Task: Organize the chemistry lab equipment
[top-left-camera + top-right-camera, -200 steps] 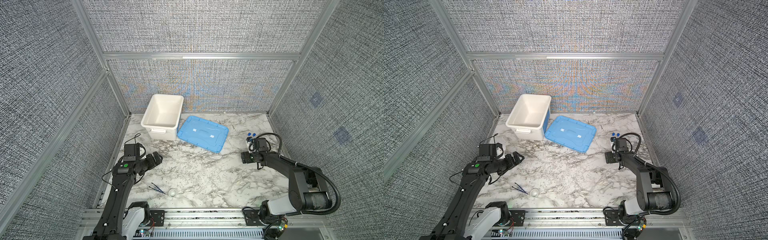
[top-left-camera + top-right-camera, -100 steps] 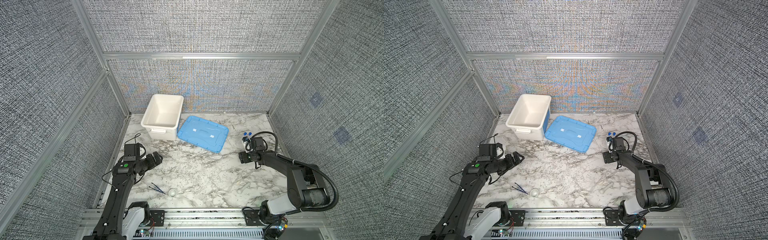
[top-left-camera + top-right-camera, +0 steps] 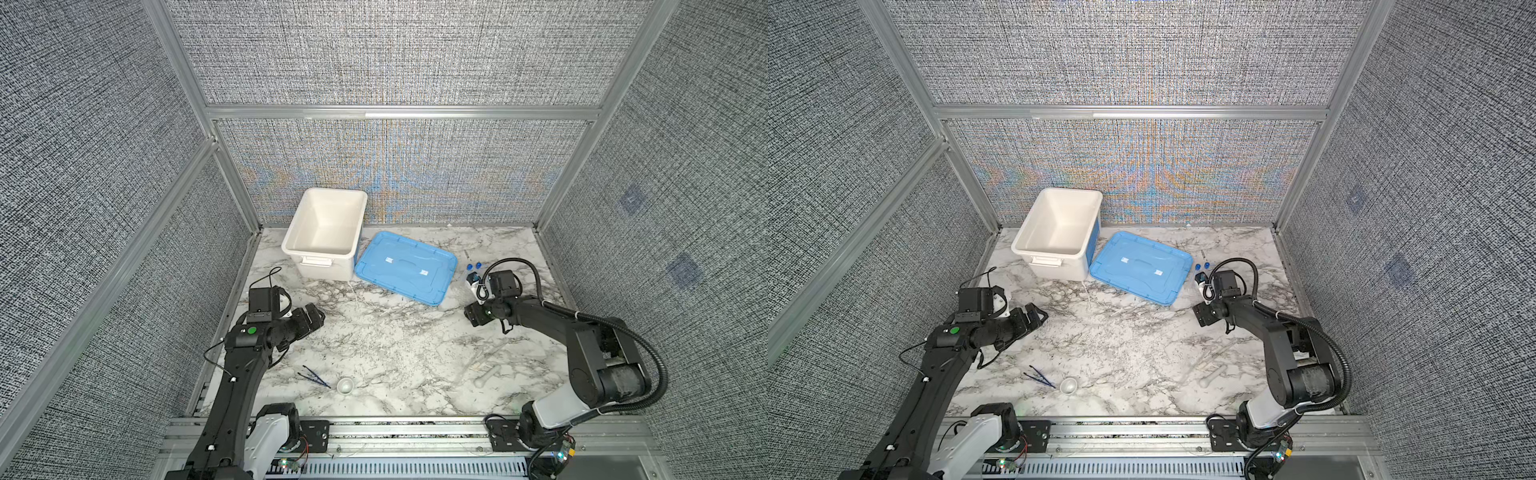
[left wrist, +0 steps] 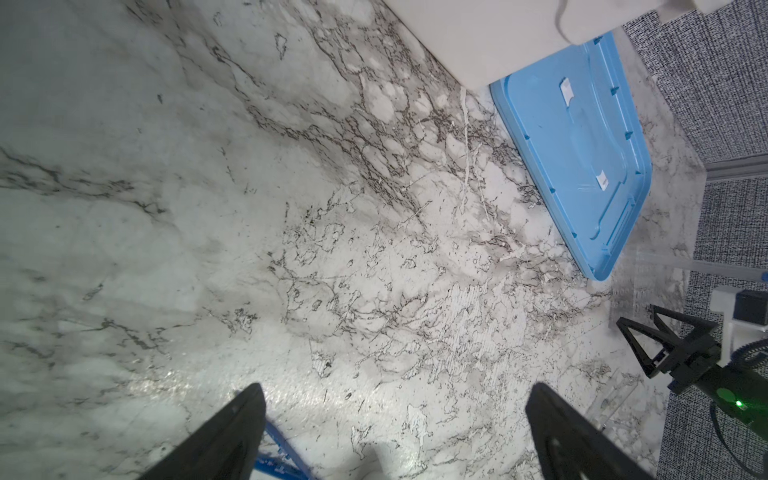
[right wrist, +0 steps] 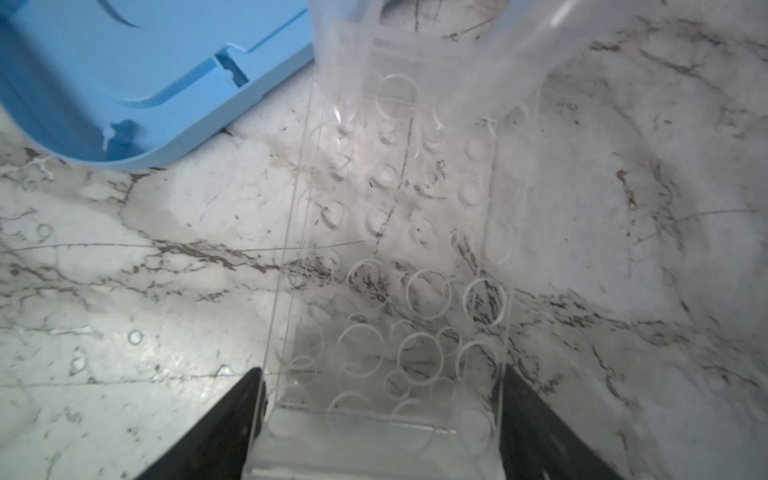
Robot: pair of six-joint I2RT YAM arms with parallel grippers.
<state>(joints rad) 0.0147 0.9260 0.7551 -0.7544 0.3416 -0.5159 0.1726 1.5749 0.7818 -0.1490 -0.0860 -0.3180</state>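
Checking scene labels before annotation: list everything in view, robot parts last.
white tub: 1, white, back left of the table, open.
blue lid: 1, blue, flat on the table right of the tub.
clear rack: 1, transparent, right of the lid.
capped tubes: 2, clear with blue caps, standing in the rack.
tweezers: 1, dark, front left.
round dish: 1, whitish, just right of the tweezers.
pestle-like piece: 1, whitish, front right.
thin stick: 1, white, in front of the tub.
table: 1, marble pattern.
left gripper: 1, black, open, empty, over bare table.
right gripper: 1, black, closed on the rack's sides.
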